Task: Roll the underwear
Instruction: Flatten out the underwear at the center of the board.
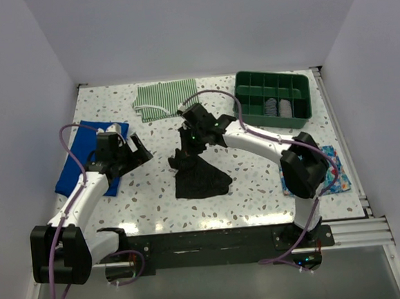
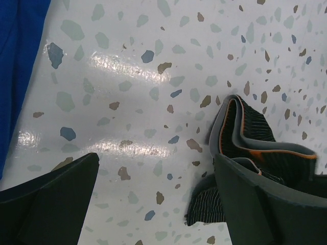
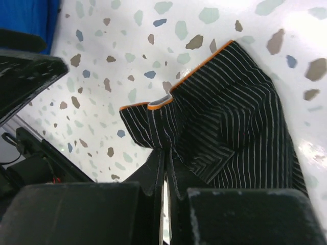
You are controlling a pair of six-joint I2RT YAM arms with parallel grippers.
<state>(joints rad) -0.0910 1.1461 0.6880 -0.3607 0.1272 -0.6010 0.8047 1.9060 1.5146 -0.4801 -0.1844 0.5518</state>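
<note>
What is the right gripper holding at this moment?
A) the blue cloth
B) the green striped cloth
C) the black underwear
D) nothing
C: in the right wrist view the right gripper is shut on a pinched fold of the underwear.

Bare worktop lies open across the lower centre of the top view, and in a strip between the wide-spread left hand and the underwear. The right arm bars the way from lower right to centre, where the right hand pinches that fabric. A green tray blocks the upper right, a striped cloth the upper centre, a blue cloth the left edge
</note>
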